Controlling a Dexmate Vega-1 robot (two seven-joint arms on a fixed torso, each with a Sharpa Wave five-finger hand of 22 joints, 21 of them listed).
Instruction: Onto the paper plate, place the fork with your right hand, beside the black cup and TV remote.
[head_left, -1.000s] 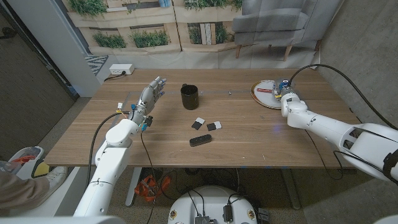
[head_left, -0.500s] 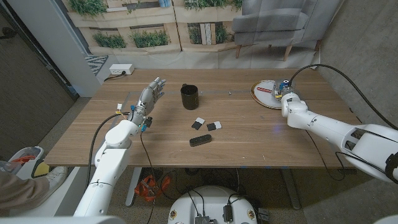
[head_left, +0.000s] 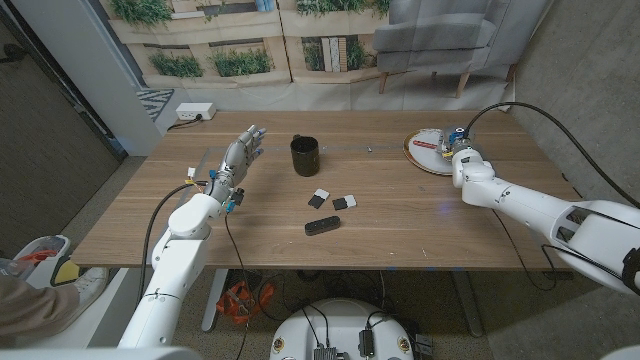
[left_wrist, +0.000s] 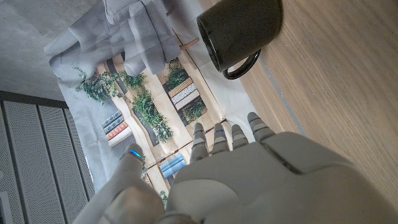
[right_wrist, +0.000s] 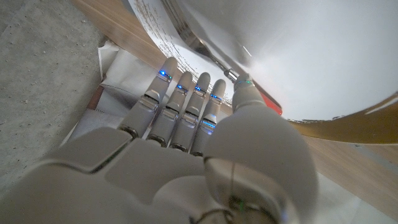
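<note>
Right hand (head_left: 461, 158) at the table's far right corner; its wrist view reveals the fork (right_wrist: 205, 46) on the paper plate (right_wrist: 298, 56), grasp unclear. Left hand (head_left: 240, 157) released.

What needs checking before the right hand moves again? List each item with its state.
1. Fork on the paper plate: ok, the right wrist view shows a metal fork head with a red handle lying on the plate.
2. Right hand free of the fork: cannot tell, its fingers lie close by the handle.
3. Plate fully on the table: ok.
4. Black cup upright, away from the right arm: ok.
5. TV remote out of the way: ok.
6. Left hand holding nothing: ok.
</note>
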